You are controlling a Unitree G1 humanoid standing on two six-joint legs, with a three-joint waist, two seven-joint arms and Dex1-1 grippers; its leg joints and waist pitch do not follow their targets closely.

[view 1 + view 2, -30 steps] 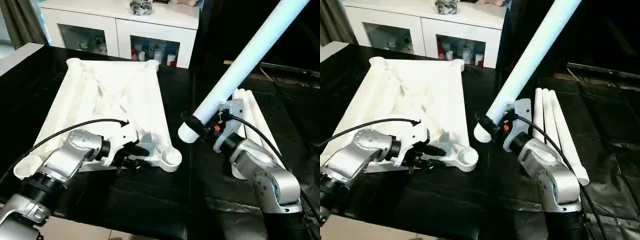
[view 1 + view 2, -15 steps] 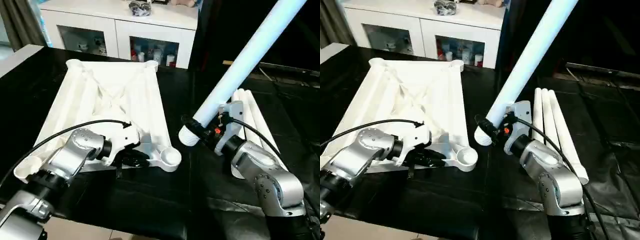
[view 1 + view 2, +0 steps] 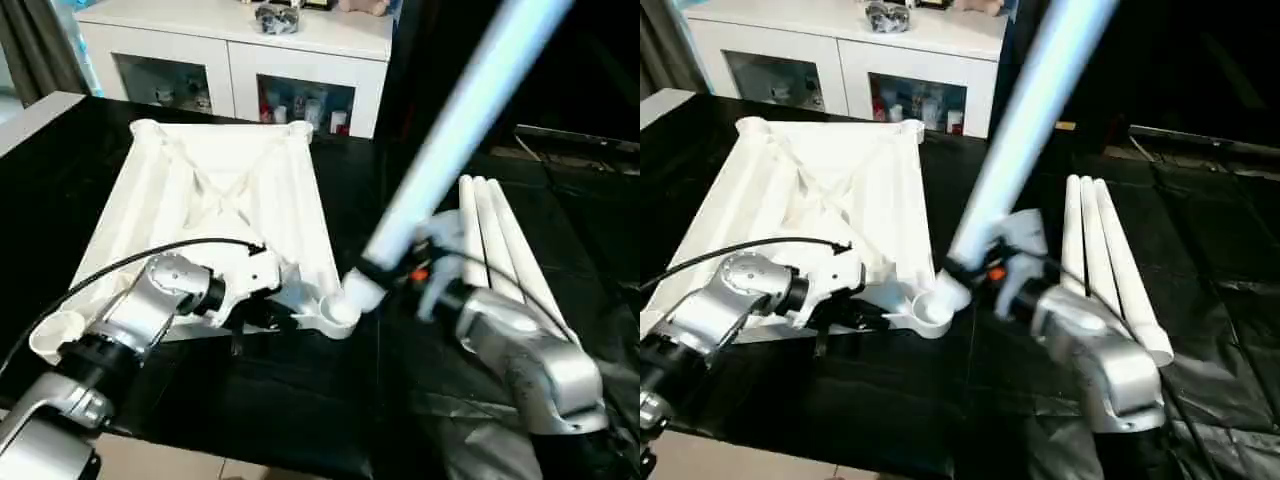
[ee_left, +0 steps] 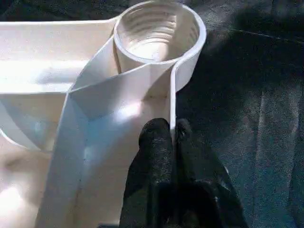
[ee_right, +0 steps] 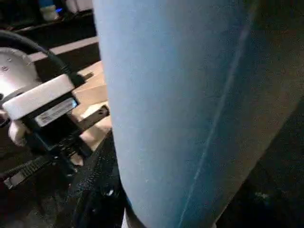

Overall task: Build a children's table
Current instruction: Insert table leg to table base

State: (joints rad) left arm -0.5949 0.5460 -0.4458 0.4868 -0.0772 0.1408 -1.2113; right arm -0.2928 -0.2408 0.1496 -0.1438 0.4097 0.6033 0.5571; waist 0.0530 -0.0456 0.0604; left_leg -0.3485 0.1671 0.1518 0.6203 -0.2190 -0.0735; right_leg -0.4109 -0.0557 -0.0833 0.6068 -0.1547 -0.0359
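The children's table top [image 3: 230,195] lies upside down on the black surface, ribs up. My left gripper [image 4: 173,130] is shut on the top's thin side wall, just short of the near right corner socket [image 4: 156,31]. The right gripper [image 3: 385,272] is shut on a long white leg [image 3: 455,125] that leans up to the right. The leg's lower end [image 3: 952,292] is at that corner socket [image 3: 335,315]; whether it is inside cannot be told. Three more legs [image 3: 500,240] lie side by side to the right. The held leg [image 5: 190,104] looms close in the right wrist view.
A white glass-door cabinet [image 3: 240,65] stands behind the black table. The table's front edge [image 3: 200,450] runs close below my left forearm. A black cable [image 3: 150,255] loops over my left arm.
My left gripper has shut on the top's side wall. The right arm has swung the leg to the left, bringing its lower end from beside the top onto the corner socket.
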